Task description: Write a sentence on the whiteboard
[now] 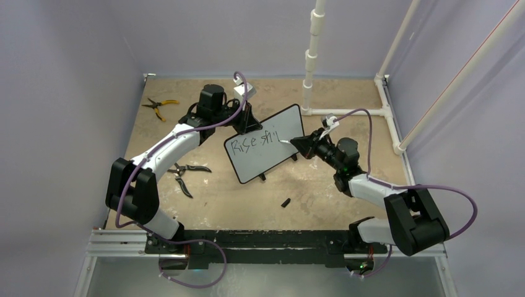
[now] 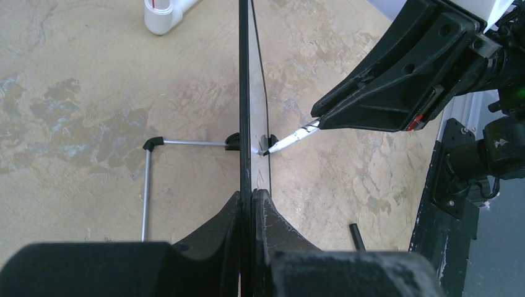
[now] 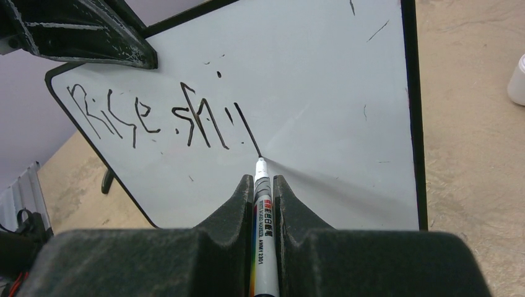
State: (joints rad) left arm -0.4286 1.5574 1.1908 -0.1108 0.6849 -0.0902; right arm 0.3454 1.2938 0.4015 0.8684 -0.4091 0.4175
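The whiteboard (image 1: 266, 151) stands tilted on the table, with a thin black frame and small black feet. My left gripper (image 1: 247, 117) is shut on its top edge; in the left wrist view the board (image 2: 245, 93) runs edge-on between the fingers (image 2: 272, 216). Black lettering (image 3: 148, 117) on it reads "Rise shi" plus one fresh slanted stroke; it also shows in the top view (image 1: 254, 142). My right gripper (image 3: 264, 179) is shut on a white marker (image 3: 264, 229), whose tip touches the board at the stroke's end. The marker also shows in the left wrist view (image 2: 291, 137).
A black marker cap (image 1: 286, 202) lies on the table in front of the board. Black-handled pliers (image 1: 186, 173) lie at the left, yellow-handled pliers (image 1: 158, 106) at the back left. A white pipe frame (image 1: 347, 111) stands at the back right.
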